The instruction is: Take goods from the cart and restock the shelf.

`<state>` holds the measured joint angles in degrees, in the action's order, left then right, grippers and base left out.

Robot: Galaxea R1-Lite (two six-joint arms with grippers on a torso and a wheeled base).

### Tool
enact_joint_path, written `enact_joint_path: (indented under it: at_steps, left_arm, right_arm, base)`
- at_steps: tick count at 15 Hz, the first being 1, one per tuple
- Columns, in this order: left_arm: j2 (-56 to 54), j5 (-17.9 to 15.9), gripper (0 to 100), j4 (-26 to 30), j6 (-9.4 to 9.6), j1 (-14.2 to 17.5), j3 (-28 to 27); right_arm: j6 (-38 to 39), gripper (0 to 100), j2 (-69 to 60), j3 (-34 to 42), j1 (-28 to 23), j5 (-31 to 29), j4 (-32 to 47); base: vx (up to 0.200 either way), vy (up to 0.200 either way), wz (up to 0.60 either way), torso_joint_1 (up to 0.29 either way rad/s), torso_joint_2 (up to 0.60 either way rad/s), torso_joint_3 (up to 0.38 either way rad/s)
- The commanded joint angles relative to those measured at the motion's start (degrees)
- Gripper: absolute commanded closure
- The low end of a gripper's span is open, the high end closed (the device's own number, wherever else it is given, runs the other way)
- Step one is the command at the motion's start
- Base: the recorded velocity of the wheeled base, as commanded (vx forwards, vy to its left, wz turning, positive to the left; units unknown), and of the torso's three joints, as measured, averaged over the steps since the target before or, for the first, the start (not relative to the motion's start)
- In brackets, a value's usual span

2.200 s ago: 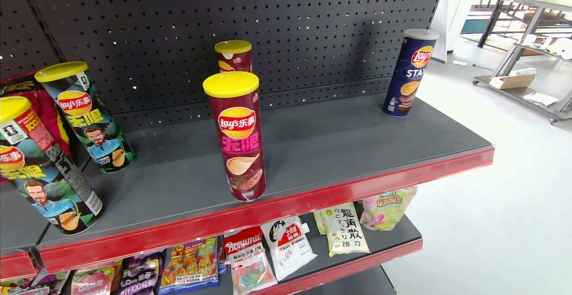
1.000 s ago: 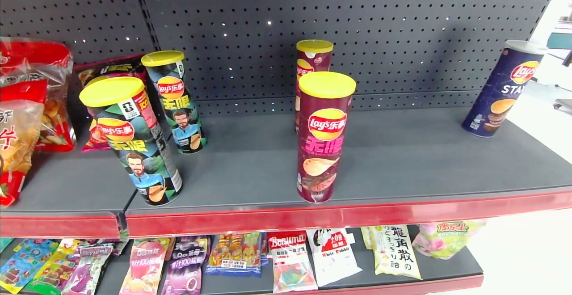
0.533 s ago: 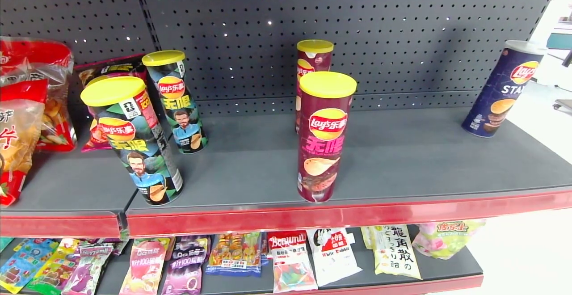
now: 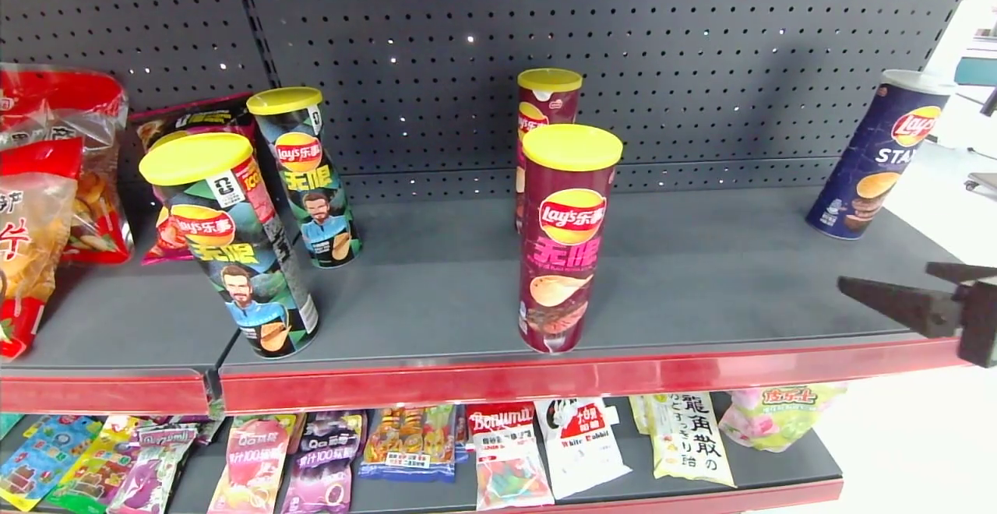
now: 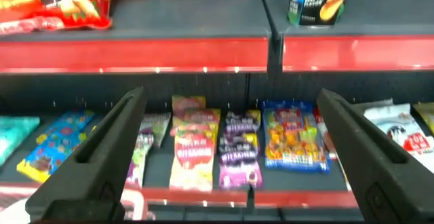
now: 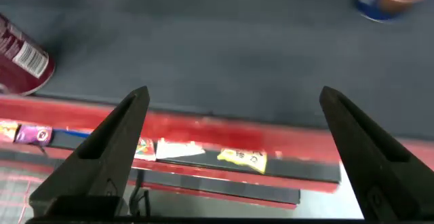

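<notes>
Right gripper [image 4: 884,275] is hovering wide open, empty, over the near right of the grey red-lipped metal shelf [image 4: 701,280]; left gripper [image 5: 230,95] is gaping empty too. I'd be restocking right of the tall maroon yellow-lidded can [image 4: 565,241], gently.

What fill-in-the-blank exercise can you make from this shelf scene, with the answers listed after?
1. The front maroon cylindrical chip can has a ____ lid.
2. The dark blue cylindrical chip can stands at the ____ end of the grey metal shelf.
3. The right gripper has its jaws ____.
4. The colourful flat snack packets lie on the tier ____ the cans.

Missing words: yellow; right; open; below.
</notes>
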<state>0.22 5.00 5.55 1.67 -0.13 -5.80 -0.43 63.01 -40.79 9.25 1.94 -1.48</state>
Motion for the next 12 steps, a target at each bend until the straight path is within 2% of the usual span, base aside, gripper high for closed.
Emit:
enact_joint_path:
  at_steps: [1, 6, 12]
  left_arm:
    - [-0.04, 0.19, 0, -3.70, 0.70, 0.05, 3.52]
    - [-0.04, 0.36, 0, -3.79, 0.35, -0.04, 3.61]
    - [-0.04, 0.28, 0, -3.88, 0.18, 0.05, 3.69]
  right_arm:
    - [-0.01, 0, 16.79, -3.24, 4.55, 0.17, -5.29]
    - [0.25, 0, 28.22, -7.37, 10.70, 1.14, -11.36]
    - [0.25, 0, 30.33, -9.04, 15.62, 0.70, -11.36]
  base:
    - [0.000, 0.000, 0.00, 0.000, 0.00, 0.000]
    - [0.000, 0.000, 0.00, 0.000, 0.00, 0.000]
    - [0.000, 0.000, 0.00, 0.000, 0.00, 0.000]
